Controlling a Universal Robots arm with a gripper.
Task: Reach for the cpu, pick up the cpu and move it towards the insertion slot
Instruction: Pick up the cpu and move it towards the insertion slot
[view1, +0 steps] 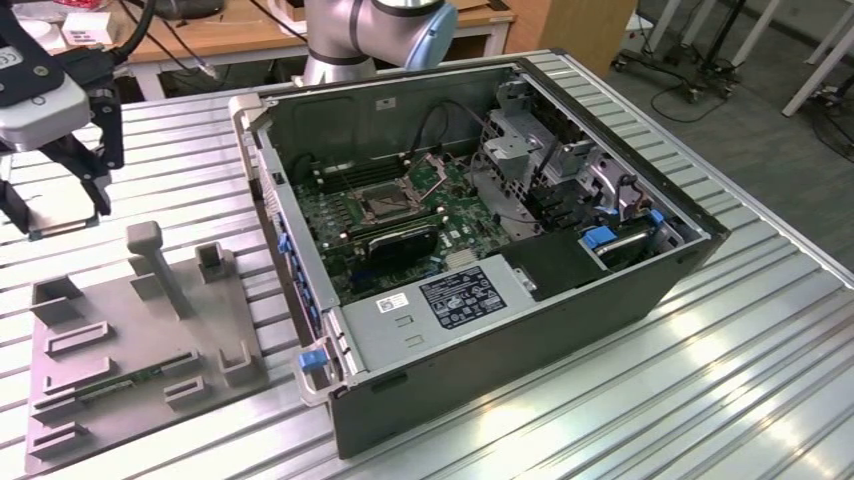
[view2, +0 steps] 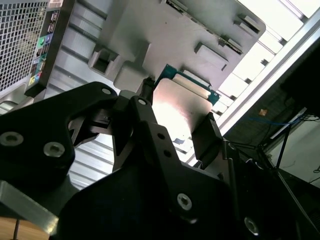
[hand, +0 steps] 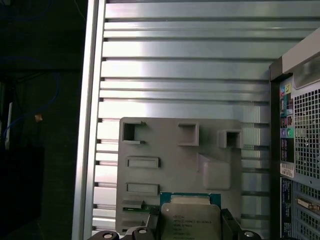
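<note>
End effector pinches the cpu - one black finger on each of two opposite edges, both pressed against the chip. In both wrist views the cpu sits flat between them, silvery metal top facing the camera, with a thin green rim showing along one side. Second wrist view: same grip, cpu bright with glare, finger pad tight on its edge, end effector closed around it.

The cpu is lifted, off the grey tray, hanging above the end of it. The tray lies flat on the slatted metal surface, close to the surface's edge at the exterior view's left. In the exterior view the end effector hangs over that same side of the surface, above the far end of the tray. I cannot make out the chip itself from there.

Insertion slot - a square socket with a metal frame and dark centre - sits on the motherboard inside the open computer case. The case stands mid-surface, beside the tray. Slot and cpu are well apart, with the case wall between them.

The arm's base stands at the surface's far edge, behind the case.
</note>
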